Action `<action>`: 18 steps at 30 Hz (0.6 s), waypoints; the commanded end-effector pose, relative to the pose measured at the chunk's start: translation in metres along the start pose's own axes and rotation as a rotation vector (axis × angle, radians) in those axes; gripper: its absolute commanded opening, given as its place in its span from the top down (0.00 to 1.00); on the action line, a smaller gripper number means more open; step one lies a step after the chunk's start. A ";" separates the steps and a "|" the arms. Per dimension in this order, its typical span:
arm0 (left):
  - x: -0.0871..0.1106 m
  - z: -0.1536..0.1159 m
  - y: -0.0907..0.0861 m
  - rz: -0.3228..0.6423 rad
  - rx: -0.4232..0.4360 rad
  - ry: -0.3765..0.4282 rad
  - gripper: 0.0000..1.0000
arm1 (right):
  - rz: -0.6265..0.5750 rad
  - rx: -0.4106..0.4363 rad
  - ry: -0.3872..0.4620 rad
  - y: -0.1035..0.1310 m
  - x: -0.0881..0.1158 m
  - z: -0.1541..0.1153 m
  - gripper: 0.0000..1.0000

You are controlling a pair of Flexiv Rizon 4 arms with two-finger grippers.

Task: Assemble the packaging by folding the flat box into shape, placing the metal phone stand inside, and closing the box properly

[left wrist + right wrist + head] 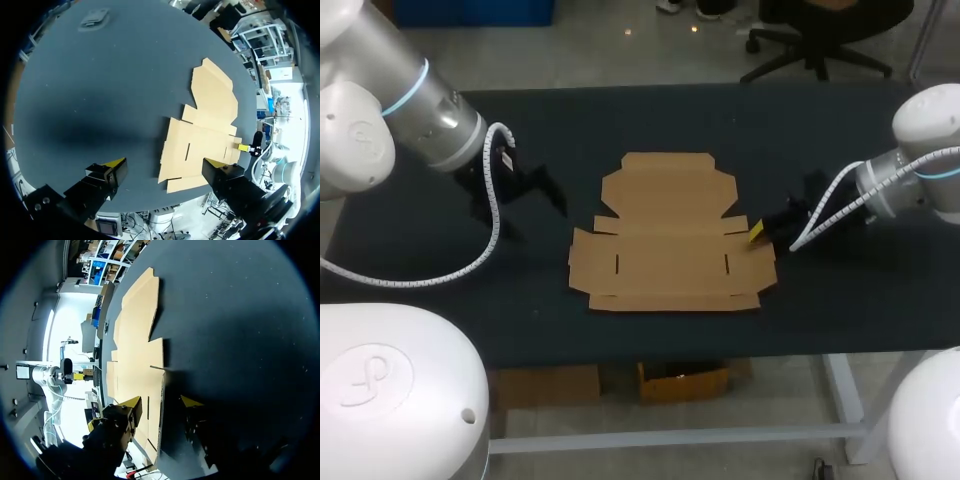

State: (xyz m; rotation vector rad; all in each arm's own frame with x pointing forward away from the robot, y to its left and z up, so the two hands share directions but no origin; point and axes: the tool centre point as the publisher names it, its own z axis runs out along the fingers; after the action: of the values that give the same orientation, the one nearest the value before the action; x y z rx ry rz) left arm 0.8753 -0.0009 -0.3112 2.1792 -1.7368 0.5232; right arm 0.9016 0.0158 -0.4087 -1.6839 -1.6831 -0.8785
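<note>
- Unfolded flat brown cardboard box (670,235), lying mid-way across the dark table (820,130).
- Left gripper (165,164): fingers wide apart, empty, above the table left of the box.
- Right gripper (162,401): fingers apart, straddling the box's right edge, clamping nothing.

Dark table (650,120) with flat cardboard on it.
The unfolded box blank (670,235) lies flat near the middle; a small grey metal piece (95,19) lies well apart, near an edge.
</note>
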 end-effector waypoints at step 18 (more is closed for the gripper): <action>0.001 -0.015 -0.004 0.088 0.002 -0.018 0.00 | -0.063 -0.017 -0.103 0.010 0.015 -0.063 0.52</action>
State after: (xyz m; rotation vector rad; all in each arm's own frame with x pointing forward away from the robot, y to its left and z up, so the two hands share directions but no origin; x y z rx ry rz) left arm 0.8780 0.0037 -0.3027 2.1332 -1.8354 0.5328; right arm 0.9116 -0.0184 -0.3755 -1.7050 -1.7986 -0.8565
